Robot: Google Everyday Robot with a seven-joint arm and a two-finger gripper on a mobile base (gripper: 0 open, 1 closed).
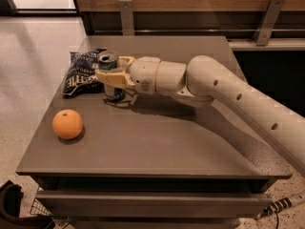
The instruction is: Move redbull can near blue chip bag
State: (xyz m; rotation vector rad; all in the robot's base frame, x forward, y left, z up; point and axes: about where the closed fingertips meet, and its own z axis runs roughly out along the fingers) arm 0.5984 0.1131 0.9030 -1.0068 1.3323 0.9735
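Observation:
The redbull can stands upright on the grey table, its silver top showing and its lower body behind the fingers. My gripper reaches in from the right and is opening around the can, one tan finger in front and one behind. The blue chip bag, dark and wrinkly with white lettering, lies just left of the can, almost touching it, at the table's back left.
An orange sits near the table's front left edge. My pale arm stretches across the right half of the table. A wooden wall with metal brackets runs behind the table. Tiled floor lies to the left.

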